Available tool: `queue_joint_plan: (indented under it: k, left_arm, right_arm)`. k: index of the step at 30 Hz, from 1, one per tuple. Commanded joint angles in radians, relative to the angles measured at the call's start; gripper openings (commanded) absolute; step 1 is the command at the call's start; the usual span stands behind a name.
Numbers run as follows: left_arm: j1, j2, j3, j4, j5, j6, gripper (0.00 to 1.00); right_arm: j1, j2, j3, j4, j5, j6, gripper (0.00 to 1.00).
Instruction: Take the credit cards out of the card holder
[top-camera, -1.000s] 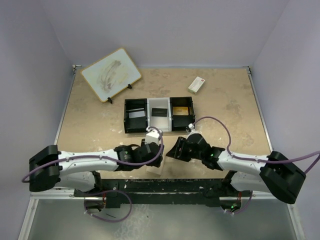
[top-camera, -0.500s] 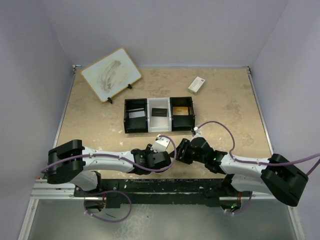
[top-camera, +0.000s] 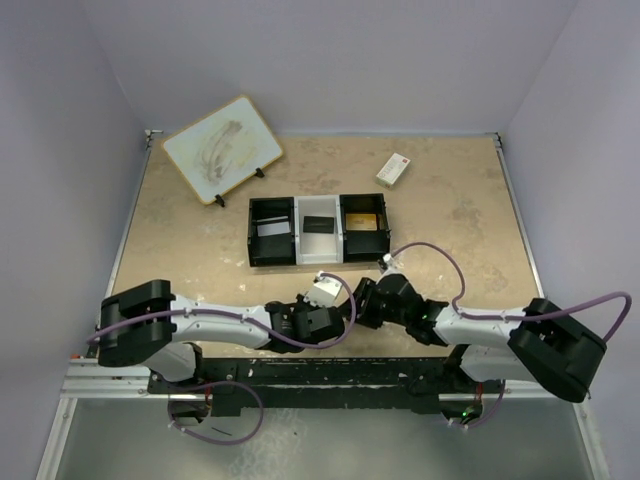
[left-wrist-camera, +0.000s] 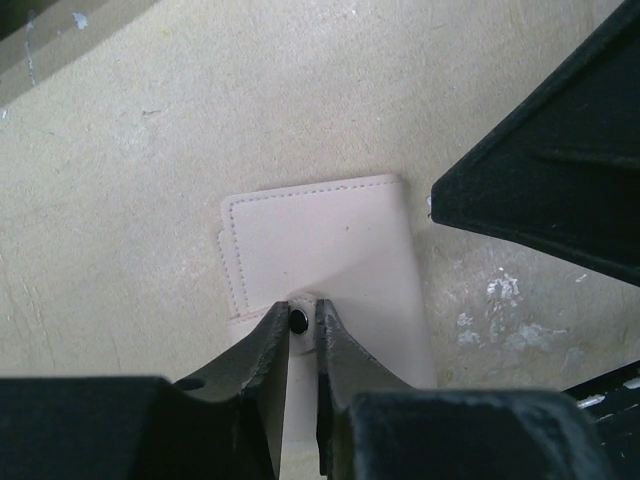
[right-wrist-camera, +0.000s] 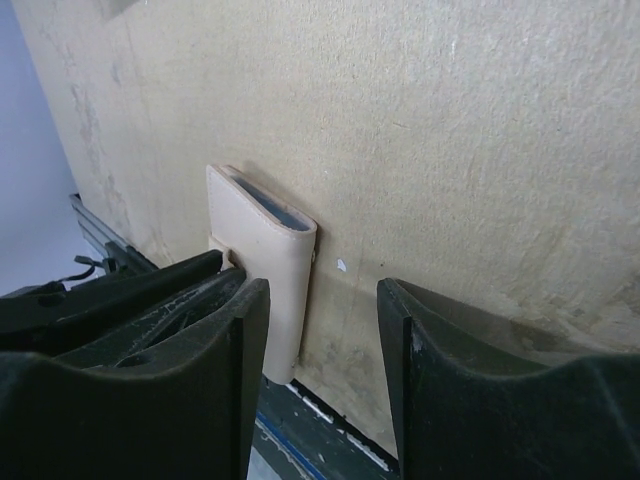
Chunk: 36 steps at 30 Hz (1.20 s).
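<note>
The tan card holder (left-wrist-camera: 320, 250) lies folded on the table near its front edge. My left gripper (left-wrist-camera: 300, 322) is shut on its snap tab, the black snap stud showing between the fingertips. In the right wrist view the card holder (right-wrist-camera: 262, 262) lies just beside the left finger of my right gripper (right-wrist-camera: 320, 330), which stands open over bare table. A dark edge shows in the holder's open top end; I cannot tell whether it is a card. From above, both grippers meet at the front middle (top-camera: 348, 310) and cover the holder.
A black-and-white three-compartment tray (top-camera: 249, 232) stands behind the grippers, with a card in each compartment. A small white box with a red mark (top-camera: 393, 169) lies at the back right. A whiteboard on a stand (top-camera: 222, 148) is at the back left. The table's front rail runs just below the holder.
My left arm came down to the card holder and its jaws closed on the snap tab. The right gripper lowered slightly and stayed open.
</note>
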Motion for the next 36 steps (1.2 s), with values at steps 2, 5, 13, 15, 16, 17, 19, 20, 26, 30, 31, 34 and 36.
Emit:
queue_joint_plan:
  k: [2,5,13,15,16,17,19,20,26,30,31,34,36]
  left_arm:
    - [0.01,-0.029,-0.087,0.078,0.005,-0.03,0.02]
    - [0.011,-0.072,-0.124,0.126,0.022,-0.049,0.0]
    - [0.037,-0.229,-0.239,0.251,0.041,-0.134,0.0]
    - [0.051,-0.277,-0.258,0.24,0.027,-0.155,0.0]
    - [0.058,-0.301,-0.268,0.22,0.014,-0.172,0.06]
    - [0.067,-0.317,-0.274,0.195,-0.001,-0.191,0.12]
    - [0.075,-0.34,-0.279,0.137,-0.039,-0.219,0.22]
    - [0.075,-0.346,-0.28,0.116,-0.05,-0.227,0.26]
    - [0.076,-0.287,-0.248,0.099,-0.028,-0.207,0.47]
    - [0.075,-0.211,-0.199,0.039,-0.028,-0.207,0.49]
    - [0.075,-0.201,-0.186,0.01,-0.038,-0.216,0.49]
    - [0.074,-0.216,-0.17,-0.061,-0.069,-0.251,0.48]
    - [0.074,-0.253,-0.176,-0.075,-0.07,-0.273,0.48]
  right_arm:
    - [0.005,0.047,0.04,0.048,-0.028,-0.024,0.51]
    - [0.006,0.064,0.04,0.09,-0.059,-0.047,0.51]
    - [0.05,0.191,0.134,0.08,-0.095,-0.109,0.57]
    - [0.069,0.226,0.18,-0.014,-0.03,-0.097,0.57]
    - [0.073,0.237,0.187,-0.036,-0.007,-0.09,0.56]
    - [0.073,0.243,0.189,-0.049,0.012,-0.081,0.56]
    - [0.074,0.247,0.181,-0.055,0.039,-0.067,0.54]
    - [0.074,0.248,0.178,-0.052,0.044,-0.064,0.54]
    - [0.074,0.275,0.194,-0.046,0.039,-0.078,0.54]
    - [0.074,0.275,0.212,-0.065,0.042,-0.088,0.54]
    - [0.073,0.274,0.218,-0.074,0.045,-0.093,0.54]
    - [0.074,0.266,0.23,-0.099,0.057,-0.099,0.54]
    - [0.074,0.259,0.228,-0.103,0.062,-0.097,0.54]
